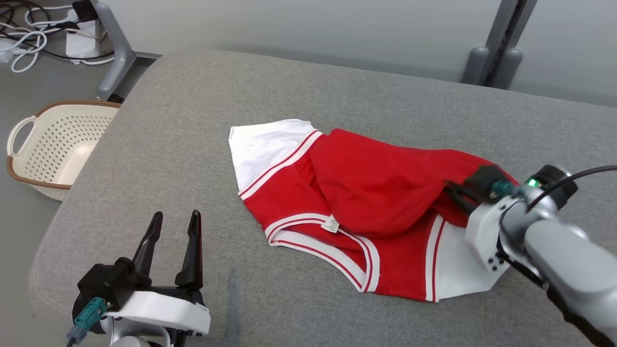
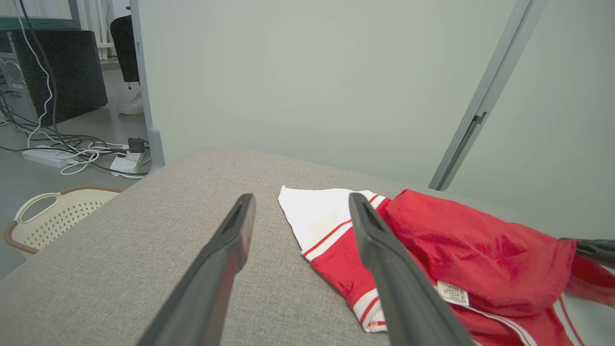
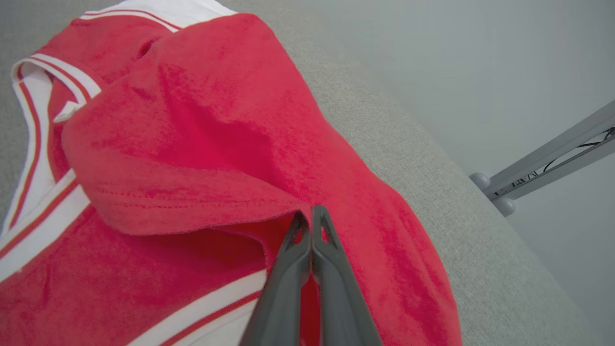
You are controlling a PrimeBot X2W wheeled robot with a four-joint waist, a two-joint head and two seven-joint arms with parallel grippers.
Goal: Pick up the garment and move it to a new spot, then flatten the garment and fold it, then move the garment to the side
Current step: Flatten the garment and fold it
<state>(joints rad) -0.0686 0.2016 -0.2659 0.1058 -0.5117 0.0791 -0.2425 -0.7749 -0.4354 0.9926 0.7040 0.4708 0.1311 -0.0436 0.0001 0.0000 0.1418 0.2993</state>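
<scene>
Right claw (image 3: 311, 212) pinched shut on folded-over hem of red T-shirt (image 1: 376, 188) — left claw (image 1: 176, 215) gapes wide, left of it, not touching.

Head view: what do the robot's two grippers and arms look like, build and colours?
Left gripper: two long, tapering dark fingers on a black base, white housing, teal connector plug. Right gripper: same dark fingers, white wrist block, teal plug, lit green light, black cable, smooth grey forearm.
</scene>
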